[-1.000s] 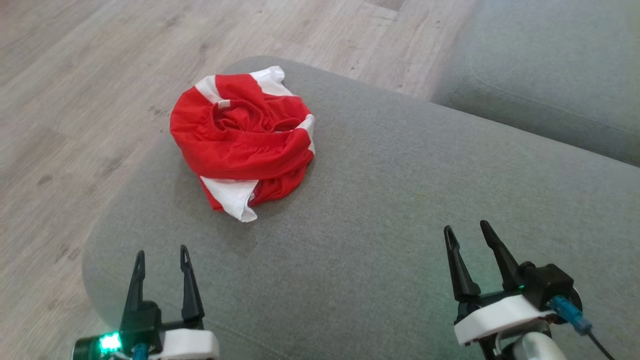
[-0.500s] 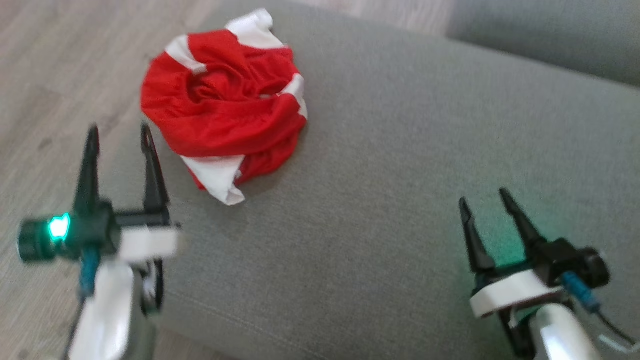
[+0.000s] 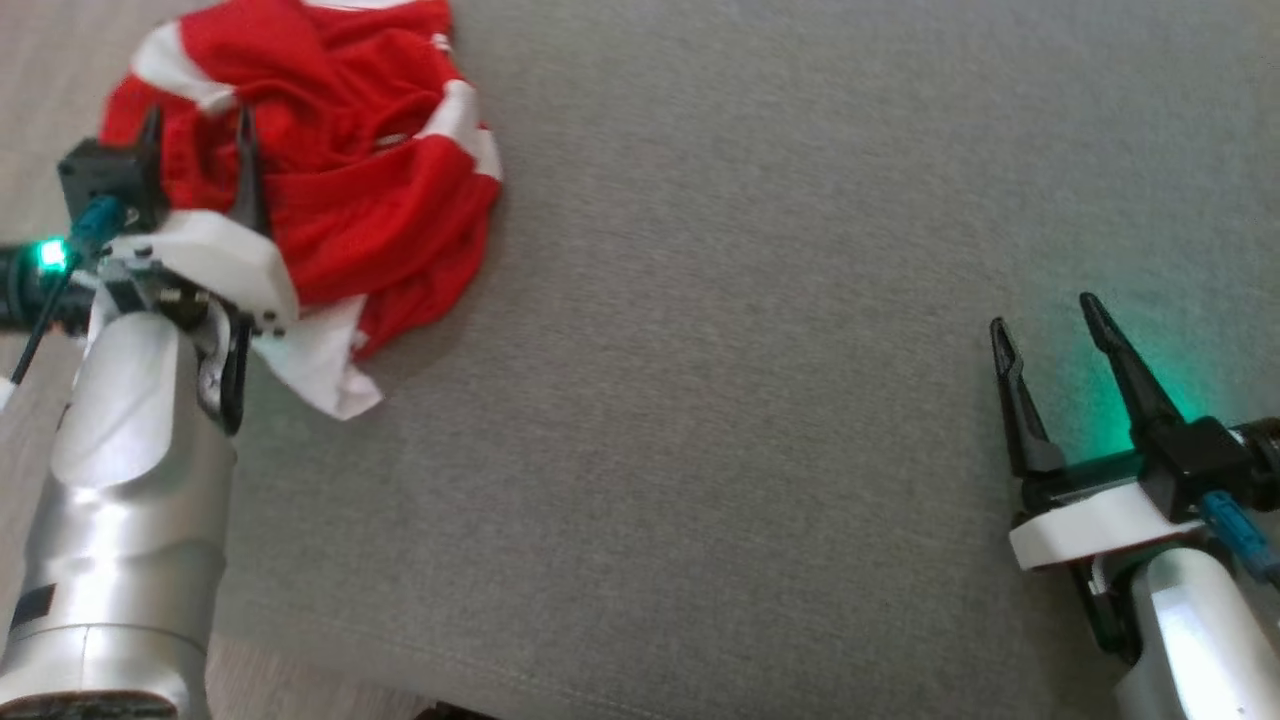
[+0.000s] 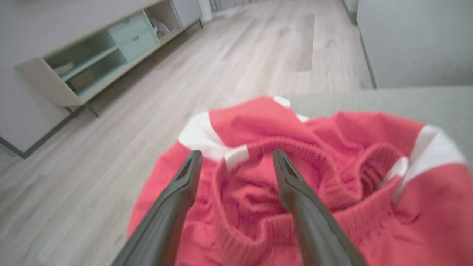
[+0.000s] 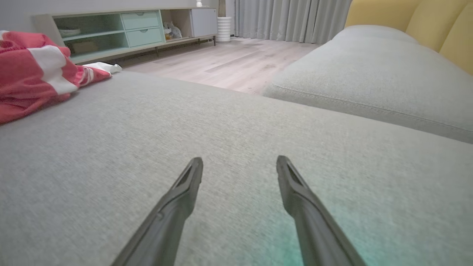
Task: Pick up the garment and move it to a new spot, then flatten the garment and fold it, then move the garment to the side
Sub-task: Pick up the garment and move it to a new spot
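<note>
At the far left of the head view a strip of pale wooden floor shows beside the grey sofa cushion. The silver left arm reaches up along that edge, a green light lit at its wrist. The left jaws stand apart, and their dark fingers lie over the left part of the garment.

The garment is a crumpled red heap with white panels. It sits on the cushion's far left corner, close to the edge, with a white flap trailing toward the robot. In the left wrist view the two fingers straddle a gathered fold of the red elastic waistband. Whether they touch the cloth cannot be told. Beyond the heap, that view shows the floor and a low sideboard with pale green fronts.

The middle of the cushion is bare grey fabric.

At the lower right of the head view the right jaws are also apart, holding nothing. Their fingers point up over the bare cushion, well apart from the garment, and a green glow falls on the fabric beside them. The right wrist view shows the garment at its left edge, a second grey cushion at the right, and yellow back cushions above that.
</note>
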